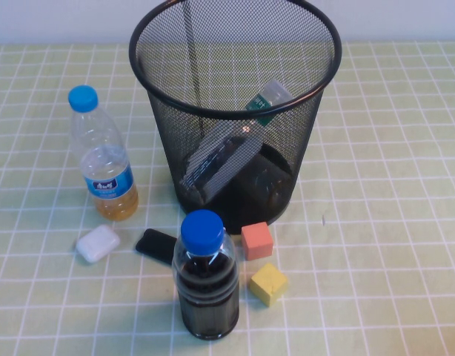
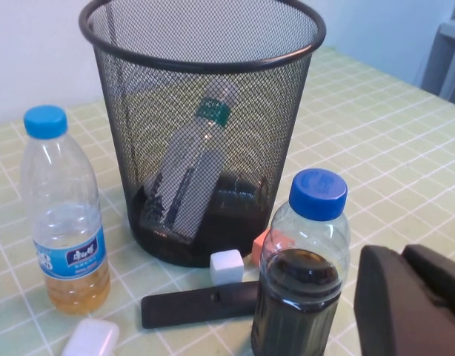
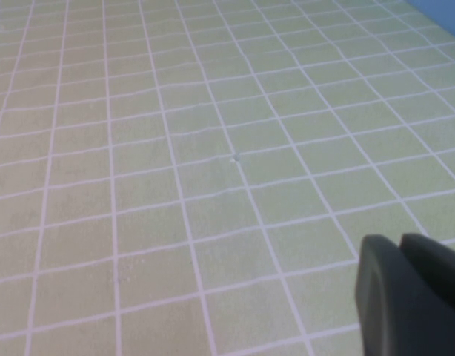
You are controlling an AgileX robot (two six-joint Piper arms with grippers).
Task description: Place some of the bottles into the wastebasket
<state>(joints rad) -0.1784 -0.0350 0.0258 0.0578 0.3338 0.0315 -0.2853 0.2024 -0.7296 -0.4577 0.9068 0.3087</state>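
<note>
The black wire-mesh wastebasket [image 1: 235, 111] stands upright at the far middle of the table, round, open-topped, tapering down to a solid dark base. Inside it one clear plastic bottle [image 1: 224, 156] leans tilted against the wall, its neck with a green band up near the rim and its bottom on the basket floor.

Outside, to my left of the basket, a tall clear bottle [image 1: 103, 167] with a blue cap and blue label stands upright, with a shallow layer of amber liquid at its bottom. Nearer to me, in front of the basket, a squat ribbed bottle [image 1: 205, 278] with a blue cap stands upright, filled most of the way with dark liquid.

Around it lie a white rounded case [image 1: 98, 243], a flat black bar-shaped object [image 1: 157, 245] partly behind the dark bottle, a matte orange cube [image 1: 256, 240] just beside the basket's base, and a yellow cube [image 1: 268, 284] near the dark bottle. A smaller white cube [image 2: 227, 266] shows only in my left wrist view.

The tablecloth [image 1: 390, 222] is pale green with a white grid.

My left gripper [image 2: 409, 300] is closed and empty, raised well above the table. My right gripper [image 3: 413, 293] is closed too, holding nothing, over bare cloth.
</note>
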